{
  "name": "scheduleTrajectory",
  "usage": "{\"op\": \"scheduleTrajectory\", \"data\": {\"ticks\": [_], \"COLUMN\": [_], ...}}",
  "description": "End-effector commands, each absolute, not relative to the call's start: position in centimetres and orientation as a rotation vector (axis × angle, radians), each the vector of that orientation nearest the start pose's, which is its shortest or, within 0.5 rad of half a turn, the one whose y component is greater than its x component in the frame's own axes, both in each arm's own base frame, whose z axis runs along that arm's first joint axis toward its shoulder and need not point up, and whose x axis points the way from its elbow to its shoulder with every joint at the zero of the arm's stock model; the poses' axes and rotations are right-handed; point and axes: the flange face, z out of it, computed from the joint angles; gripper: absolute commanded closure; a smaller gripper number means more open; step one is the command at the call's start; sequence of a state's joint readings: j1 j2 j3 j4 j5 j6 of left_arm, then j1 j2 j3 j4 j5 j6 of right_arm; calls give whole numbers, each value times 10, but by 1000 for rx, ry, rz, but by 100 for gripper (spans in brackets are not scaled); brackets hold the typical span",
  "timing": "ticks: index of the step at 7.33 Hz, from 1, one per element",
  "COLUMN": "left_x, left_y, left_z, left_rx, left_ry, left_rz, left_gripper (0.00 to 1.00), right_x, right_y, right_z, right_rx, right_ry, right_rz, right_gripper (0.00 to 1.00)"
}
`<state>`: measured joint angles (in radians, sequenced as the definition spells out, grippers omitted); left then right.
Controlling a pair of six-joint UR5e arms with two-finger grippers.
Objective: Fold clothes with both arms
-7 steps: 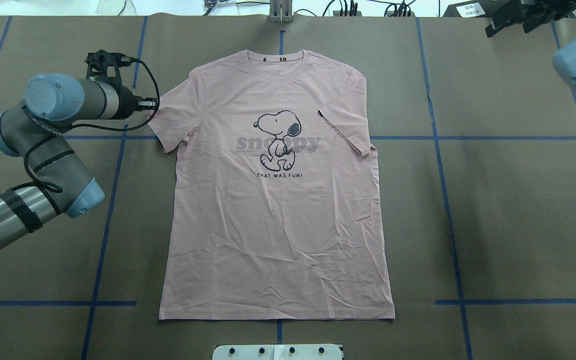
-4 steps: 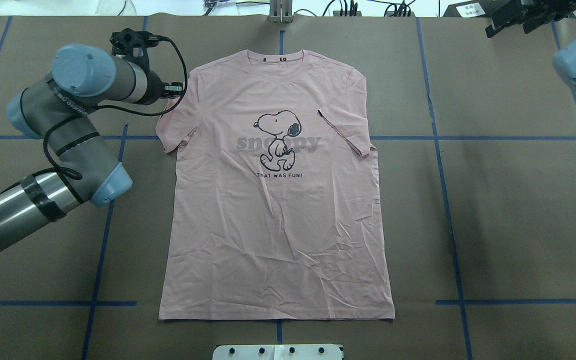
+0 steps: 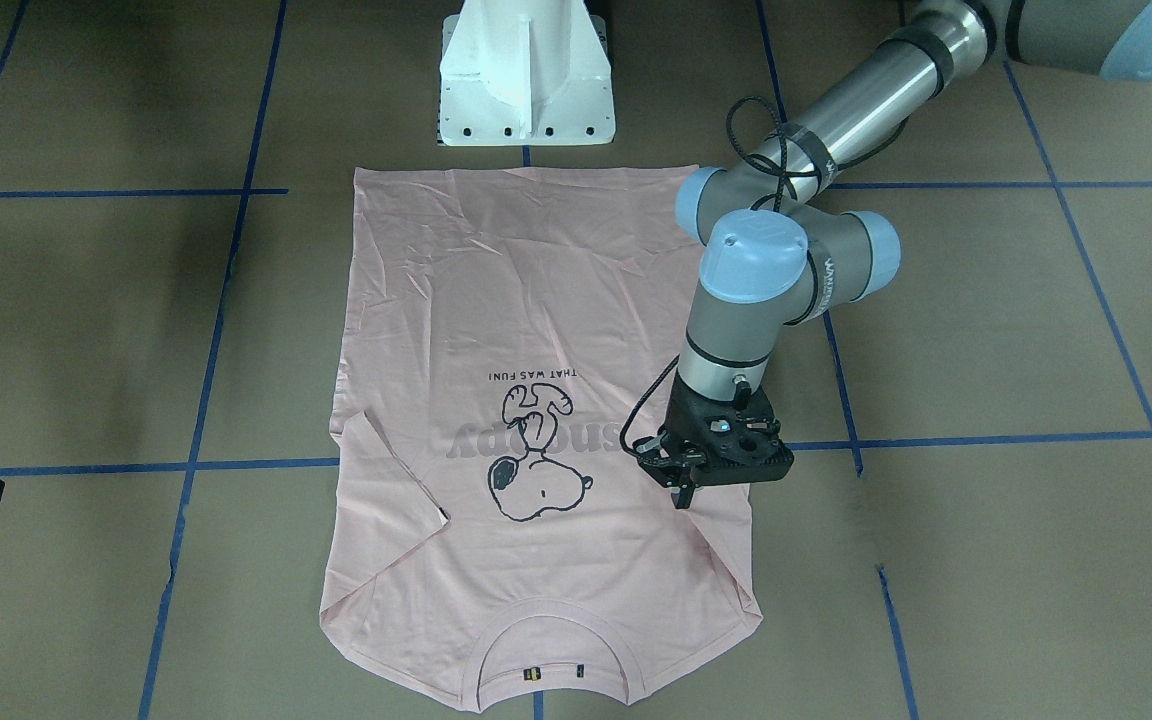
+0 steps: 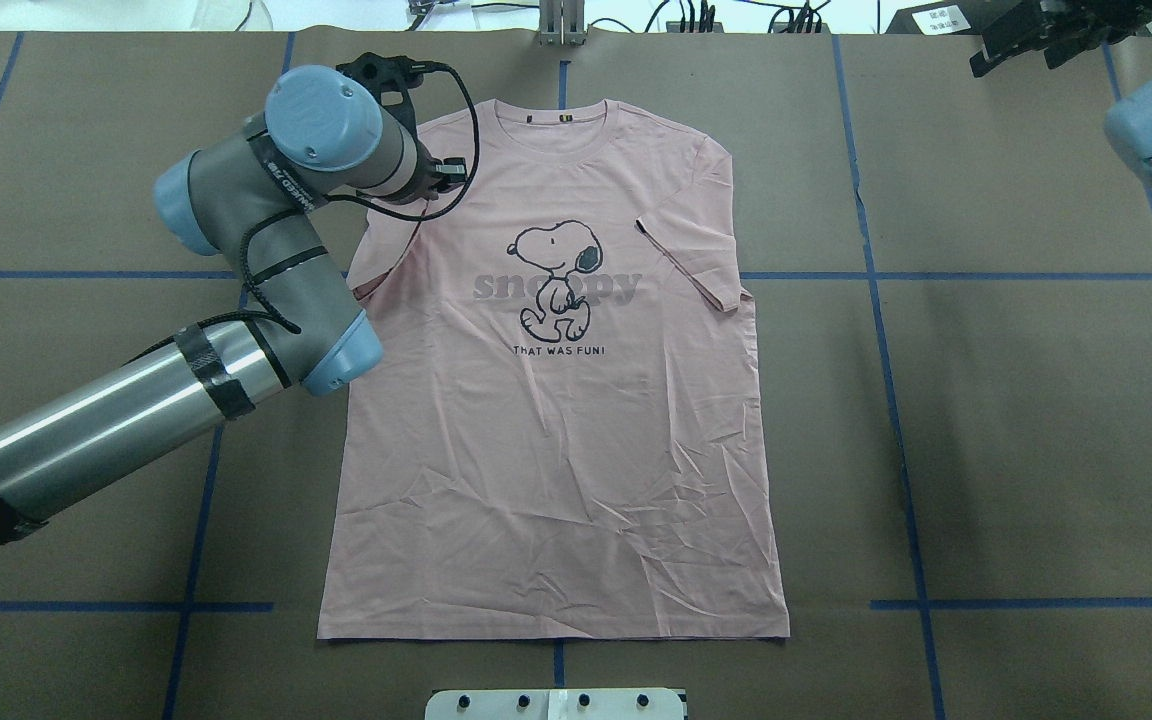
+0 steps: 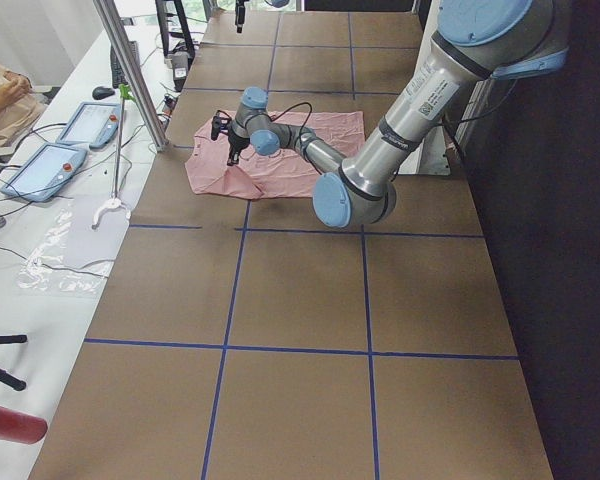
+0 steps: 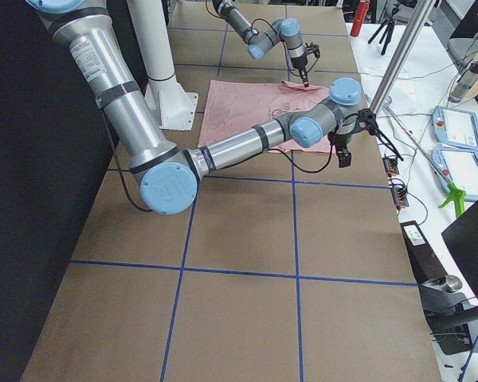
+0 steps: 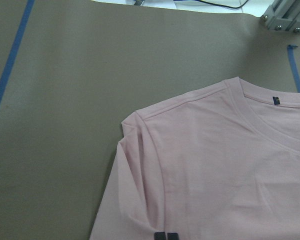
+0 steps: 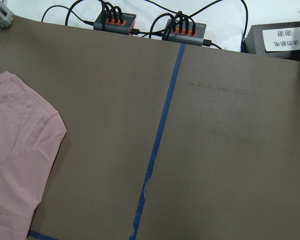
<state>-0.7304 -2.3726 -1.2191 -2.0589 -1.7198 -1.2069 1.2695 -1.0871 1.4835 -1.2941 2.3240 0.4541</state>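
Observation:
The pale pink T-shirt (image 4: 556, 430) lies flat and face up on the brown table, dog print (image 4: 558, 275) up, collar (image 4: 561, 125) at the far edge. My left gripper (image 3: 681, 492) hangs over the shirt's shoulder area on the overhead view's left. In the left wrist view its fingertips (image 7: 160, 236) sit together, pinching pink fabric. That sleeve is pulled in over the body (image 7: 140, 165). The other sleeve (image 4: 696, 260) lies folded onto the chest. My right gripper (image 4: 1036, 35) is off the shirt at the far right corner; I cannot tell whether it is open or shut.
The white pedestal base (image 3: 526, 80) stands at the hem side of the shirt. Blue tape lines (image 4: 886, 400) cross the brown table. Power strips and cables (image 8: 115, 22) lie along the far edge. A metal post (image 4: 561, 25) stands behind the collar.
My left arm has swung right from beside the shirt to over its shoulder, drawing the sleeve inward onto the body. The right arm has barely moved.

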Motion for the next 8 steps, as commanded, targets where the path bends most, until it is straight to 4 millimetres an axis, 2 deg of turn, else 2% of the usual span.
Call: {"op": "scheduleTrajectory", "data": {"ticks": [1, 2, 3, 4, 5, 6, 7, 8], "left_x": [526, 514, 496, 477, 456, 443, 437, 434], "left_y": [-616, -606, -583, -560, -541, -516, -481, -448], "left_z": [264, 245, 241, 245, 241, 244, 249, 254], "left_rx": [396, 450, 447, 425, 446, 453, 435, 422], "left_ry": [863, 891, 940, 986, 1017, 1040, 1055, 1074], "left_rz": [-204, -130, -76, -38, -29, -13, 11, 42], "left_gripper": [1, 0, 0, 0, 0, 0, 0, 0], "right_x": [-142, -151, -168, -190, -223, -250, -267, -284], "right_y": [-670, -658, -635, -613, -574, -522, -461, -402], "right_z": [379, 377, 370, 357, 343, 339, 328, 329], "right_rx": [332, 335, 333, 293, 288, 274, 241, 226], "right_ry": [-912, -919, -934, -965, -955, -940, -961, -948], "right_rz": [-119, -141, -161, -110, -66, -18, 39, 45], "right_gripper": [0, 0, 0, 0, 0, 0, 0, 0]}}
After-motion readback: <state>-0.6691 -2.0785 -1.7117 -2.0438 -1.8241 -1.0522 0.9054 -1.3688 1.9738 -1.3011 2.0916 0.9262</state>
